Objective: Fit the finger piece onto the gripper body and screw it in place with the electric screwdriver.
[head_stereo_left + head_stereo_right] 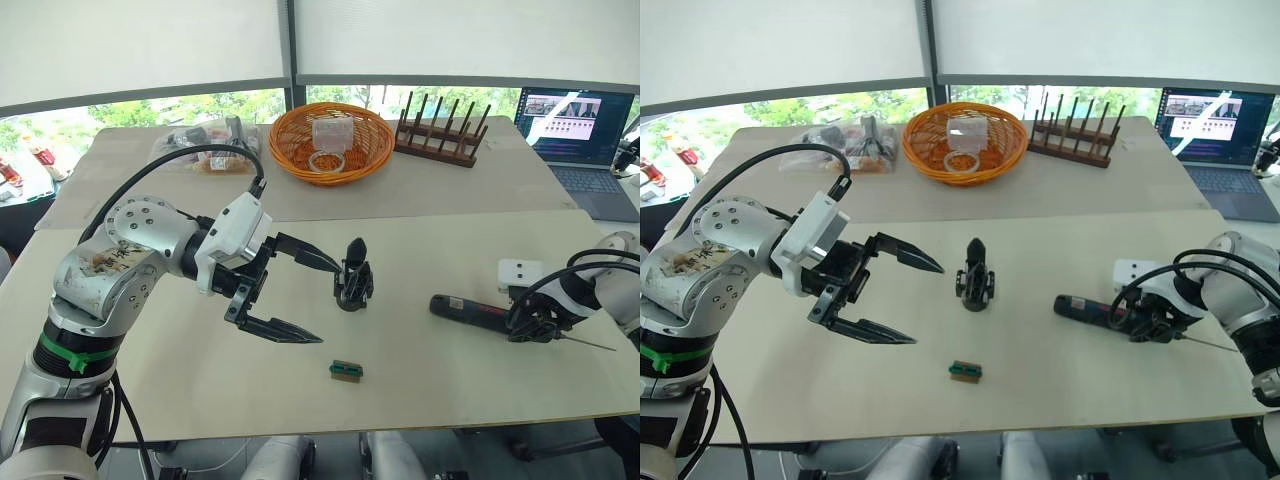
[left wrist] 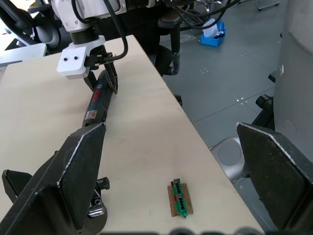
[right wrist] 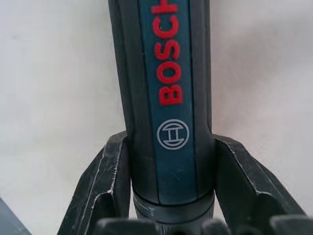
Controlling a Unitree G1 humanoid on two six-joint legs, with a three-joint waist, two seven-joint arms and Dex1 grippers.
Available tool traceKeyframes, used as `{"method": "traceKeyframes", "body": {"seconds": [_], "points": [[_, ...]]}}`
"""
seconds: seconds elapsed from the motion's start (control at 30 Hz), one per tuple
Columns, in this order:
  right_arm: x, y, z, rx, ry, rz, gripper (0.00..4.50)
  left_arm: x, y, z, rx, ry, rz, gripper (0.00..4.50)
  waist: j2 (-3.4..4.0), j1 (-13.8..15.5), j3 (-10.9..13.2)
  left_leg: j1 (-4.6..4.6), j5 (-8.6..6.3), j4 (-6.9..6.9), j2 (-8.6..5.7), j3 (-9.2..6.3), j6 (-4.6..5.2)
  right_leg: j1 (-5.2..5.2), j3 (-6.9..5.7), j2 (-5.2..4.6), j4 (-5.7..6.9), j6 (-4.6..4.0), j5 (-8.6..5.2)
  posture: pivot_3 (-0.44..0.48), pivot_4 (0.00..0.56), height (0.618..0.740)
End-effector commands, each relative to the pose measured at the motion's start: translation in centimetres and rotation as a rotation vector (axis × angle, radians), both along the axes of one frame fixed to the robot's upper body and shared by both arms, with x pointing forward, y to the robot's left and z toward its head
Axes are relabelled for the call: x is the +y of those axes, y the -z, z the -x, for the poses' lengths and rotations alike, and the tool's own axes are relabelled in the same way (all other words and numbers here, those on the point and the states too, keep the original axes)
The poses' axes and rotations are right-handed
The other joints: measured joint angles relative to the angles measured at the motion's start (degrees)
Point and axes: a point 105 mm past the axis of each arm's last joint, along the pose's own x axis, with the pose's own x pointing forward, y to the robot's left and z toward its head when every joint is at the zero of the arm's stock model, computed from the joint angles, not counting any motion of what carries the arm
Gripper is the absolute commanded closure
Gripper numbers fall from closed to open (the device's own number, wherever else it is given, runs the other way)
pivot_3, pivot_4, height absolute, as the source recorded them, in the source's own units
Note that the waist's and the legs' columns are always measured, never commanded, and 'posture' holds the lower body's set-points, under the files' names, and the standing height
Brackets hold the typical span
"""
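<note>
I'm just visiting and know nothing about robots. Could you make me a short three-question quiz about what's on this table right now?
1. True or false: the left gripper has its jaws spread wide open in the air beside the gripper body.
2. What is the right gripper closed around?
A. the orange basket
B. the electric screwdriver
C. the laptop
3. Which small item lies on the table in front of the gripper body, nearer the robot?

Key:
1. True; the jaws are wide open and hold nothing.
2. B; the jaws sit on both sides of the screwdriver as it lies on the table.
3. The green-and-brown block.
</note>
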Motion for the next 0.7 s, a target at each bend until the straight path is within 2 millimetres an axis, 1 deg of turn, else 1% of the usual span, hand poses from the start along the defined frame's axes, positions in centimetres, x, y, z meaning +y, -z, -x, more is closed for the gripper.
{"method": "traceKeyframes", "body": {"seconds": [0.03,0.1,0.17,0.23,0.3,0.37,0.4,0.47,0.53,0.6,0.7], "points": [[0.5,-3.0,-0.1,-0.129,-0.065,-0.048,2.53,0.0,-0.1,0.2,-0.020,0.016,-0.012,0.00,0.01,0.1,0.0,-0.01,0.00,-0.01,0.00,0.00,-0.01,-0.02,0.00,0.00,0.01,0.00,0.00,0.000,0.150,0.740],[1.0,-4.5,-0.1,-0.233,-0.071,-0.095,2.53,0.2,0.3,0.2,0.003,0.014,-0.024,0.00,0.02,0.0,0.0,-0.03,0.01,-0.02,-0.01,0.00,-0.01,-0.06,0.03,0.00,0.03,0.00,0.00,0.000,0.150,0.740],[1.7,-6.6,0.4,-0.369,-0.058,-0.190,2.53,0.5,0.9,0.1,0.036,0.007,-0.038,0.00,0.05,0.0,0.0,-0.04,0.01,-0.02,-0.01,0.00,-0.01,-0.07,0.07,-0.01,0.05,0.00,0.00,0.000,0.150,0.740],[3.0,-8.5,1.4,-0.514,-0.022,-0.340,2.53,1.0,2.2,0.0,0.059,-0.012,-0.068,0.00,0.06,0.0,0.0,-0.04,0.01,-0.07,0.00,0.00,-0.01,-0.08,0.09,0.00,0.06,-0.01,-0.01,0.000,0.150,0.740],[4.7,-10.2,2.7,-0.652,0.023,-0.528,2.53,1.4,3.6,0.0,0.065,-0.022,-0.108,0.00,0.06,0.0,0.0,-0.01,0.00,-0.10,0.06,-0.01,-0.01,-0.07,0.12,0.04,0.05,-0.03,-0.01,0.000,0.150,0.740],[5.8,-11.8,3.5,-0.801,0.108,-0.713,2.53,1.7,4.7,0.1,0.079,-0.035,-0.131,0.00,0.04,0.0,0.0,0.01,0.01,-0.11,0.10,-0.02,-0.02,-0.03,0.19,0.05,0.06,-0.04,0.00,0.000,0.150,0.740],[6.2,-12.4,4.0,-0.843,0.159,-0.816,2.53,1.8,5.2,0.2,0.083,-0.034,-0.139,0.00,0.04,0.0,0.0,0.03,0.00,-0.09,0.11,-0.01,0.00,-0.02,0.27,0.05,0.08,-0.06,0.01,0.000,0.150,0.740],[7.3,-13.4,5.1,-0.879,0.207,-0.994,2.53,2.0,6.1,0.6,0.083,-0.026,-0.157,0.00,0.04,0.1,0.0,0.03,-0.13,-0.06,0.07,0.00,0.22,0.01,0.38,0.01,0.10,-0.06,0.01,0.000,0.150,0.740],[9.2,-13.8,6.1,-0.863,0.194,-1.133,2.53,2.1,7.0,0.7,0.071,-0.033,-0.159,0.00,0.05,0.4,0.0,0.06,-0.25,-0.07,0.05,-0.01,0.43,0.02,0.39,0.02,0.10,-0.06,0.01,0.000,0.150,0.740],[11.7,-13.5,7.1,-0.799,0.134,-1.223,2.53,2.1,7.9,0.6,0.067,-0.052,-0.147,0.00,0.05,0.4,0.0,0.09,-0.25,-0.09,0.04,-0.01,0.43,0.04,0.37,0.02,0.06,-0.06,0.01,0.000,0.150,0.740],[15.5,-12.6,8.8,-0.661,0.012,-1.303,2.53,2.2,8.8,0.6,0.074,-0.057,-0.145,0.00,0.05,0.3,0.0,0.12,-0.25,-0.11,0.05,0.00,0.43,0.04,0.37,0.02,0.06,-0.06,0.01,0.000,0.150,0.740]]}}
